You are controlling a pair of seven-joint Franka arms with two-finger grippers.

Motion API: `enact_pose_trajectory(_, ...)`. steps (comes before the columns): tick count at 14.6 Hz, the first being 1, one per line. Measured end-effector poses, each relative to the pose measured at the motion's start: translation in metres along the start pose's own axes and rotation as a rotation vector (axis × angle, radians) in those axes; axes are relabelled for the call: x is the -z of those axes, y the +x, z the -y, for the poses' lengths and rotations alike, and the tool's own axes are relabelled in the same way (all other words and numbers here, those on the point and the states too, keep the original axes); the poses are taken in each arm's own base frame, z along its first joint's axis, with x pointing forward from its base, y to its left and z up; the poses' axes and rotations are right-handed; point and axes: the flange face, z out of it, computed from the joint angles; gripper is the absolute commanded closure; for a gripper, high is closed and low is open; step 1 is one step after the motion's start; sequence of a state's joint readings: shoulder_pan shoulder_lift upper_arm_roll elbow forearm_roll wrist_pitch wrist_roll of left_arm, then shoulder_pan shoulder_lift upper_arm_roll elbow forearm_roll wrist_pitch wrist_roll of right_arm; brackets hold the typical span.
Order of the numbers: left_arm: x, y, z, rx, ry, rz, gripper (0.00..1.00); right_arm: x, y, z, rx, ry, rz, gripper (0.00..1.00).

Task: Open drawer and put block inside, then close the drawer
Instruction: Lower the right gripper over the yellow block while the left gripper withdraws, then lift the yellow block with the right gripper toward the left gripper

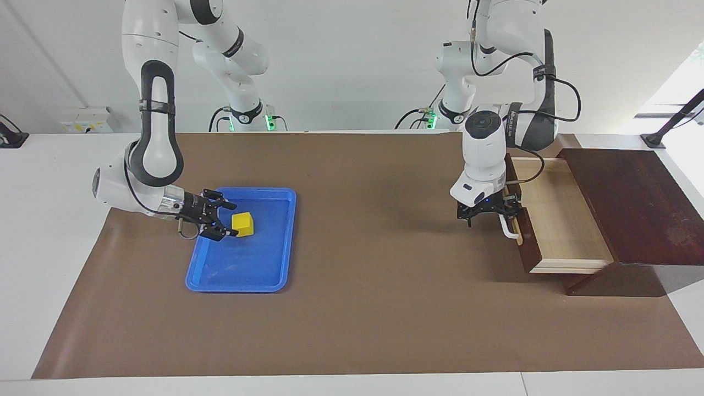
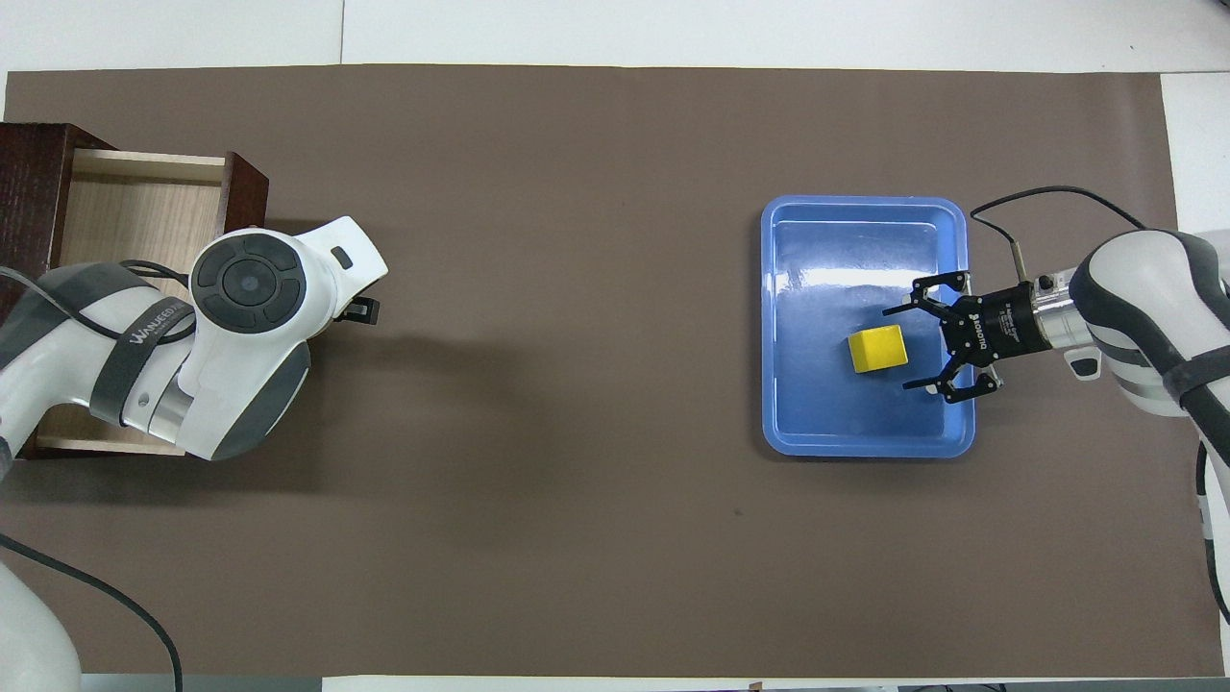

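Note:
The yellow block (image 1: 243, 224) sits in the blue tray (image 1: 242, 264) toward the right arm's end of the table. My right gripper (image 1: 235, 220) is open and low over the tray, with a finger on either side of the block's nearest edge. In the overhead view the block (image 2: 877, 348) lies just in front of the right gripper (image 2: 899, 349). The drawer (image 1: 555, 220) stands pulled out of its cabinet (image 1: 632, 203), its pale interior empty. My left gripper (image 1: 489, 212) is at the drawer's white handle (image 1: 510, 230). In the overhead view the left wrist covers part of the drawer (image 2: 135, 211).
The tray (image 2: 846, 259) holds nothing but the block. A brown mat (image 1: 374, 286) covers the table between tray and cabinet. A black bracket (image 1: 668, 129) stands at the table edge near the cabinet.

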State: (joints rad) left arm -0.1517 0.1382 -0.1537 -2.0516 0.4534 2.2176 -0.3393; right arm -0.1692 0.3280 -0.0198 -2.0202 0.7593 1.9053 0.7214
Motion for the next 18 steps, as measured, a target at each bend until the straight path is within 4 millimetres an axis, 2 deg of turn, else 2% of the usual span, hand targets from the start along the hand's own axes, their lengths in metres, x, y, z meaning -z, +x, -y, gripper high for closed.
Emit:
enact_pose_trajectory(2,0.022,0.010,0.005,0.051,-0.027,0.030,0.00,-0.002,0.000,0.000,0.007,0.000,-0.002,0.00)
enact_pose_trajectory(5,0.075,0.027,0.018,0.142,-0.096,0.064,0.00,-0.005,0.001,0.001,0.012,0.002,-0.012,0.00)
enact_pose_trajectory(6,0.092,0.029,0.021,0.187,-0.128,0.078,0.00,-0.006,0.001,0.000,0.012,0.001,-0.013,0.21)
enact_pose_trajectory(8,0.127,0.030,0.030,0.340,-0.179,0.113,0.00,-0.007,0.001,0.000,0.023,0.000,-0.013,0.83)
enact_pose_trajectory(9,0.143,0.030,0.033,0.422,-0.206,0.132,0.00,-0.007,0.001,0.000,0.026,0.000,-0.013,1.00)
enact_pose_trajectory(11,0.172,0.026,0.036,0.595,-0.257,0.181,0.00,-0.007,0.001,0.000,0.028,0.001,-0.014,1.00)
enact_pose_trajectory(13,0.183,0.022,0.029,0.778,-0.271,0.224,0.00,-0.006,0.001,0.001,0.030,0.003,-0.015,1.00)
enact_pose_trajectory(15,0.188,0.019,0.011,0.961,-0.258,0.259,0.00,0.001,-0.003,0.007,0.036,0.011,-0.016,1.00)
enact_pose_trajectory(17,0.194,0.017,-0.007,1.124,-0.251,0.288,0.00,0.016,-0.019,0.020,0.007,0.011,0.003,1.00)
enact_pose_trajectory(18,0.197,0.018,-0.013,1.216,-0.255,0.298,0.00,0.027,-0.033,0.030,-0.018,0.008,0.015,1.00)
